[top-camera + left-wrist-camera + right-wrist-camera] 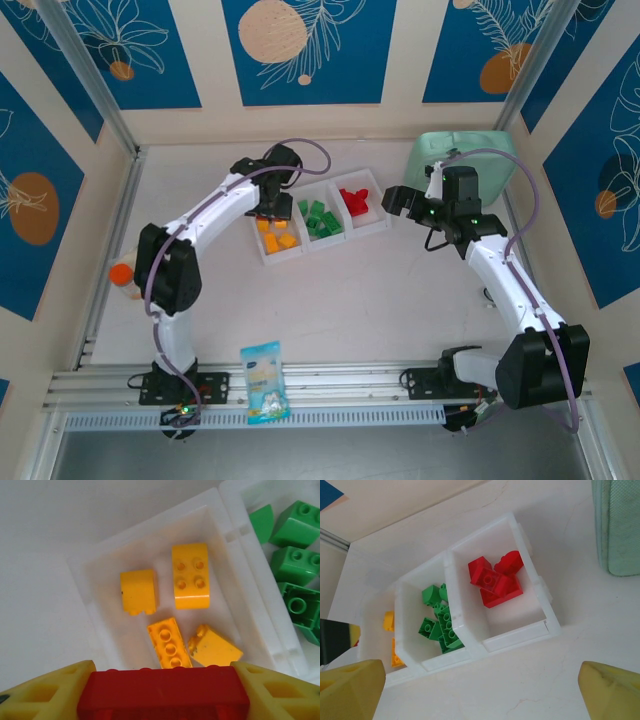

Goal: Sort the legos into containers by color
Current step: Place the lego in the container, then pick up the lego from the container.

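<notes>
left gripper [163,680] grips red lego [165,700] over compartment [102,605] of yellow legos [190,575]

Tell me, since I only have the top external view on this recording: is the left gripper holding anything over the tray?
Observer: Yes. The left wrist view shows a red brick clamped in the left gripper, above the yellow compartment.
Operator: How many bricks lie in that compartment?
Observer: Four yellow bricks, none red.
Operator: Is the right gripper carrying anything?
Observer: No. The right wrist view shows the right gripper open and empty, over the table beside the tray's red end.
</notes>
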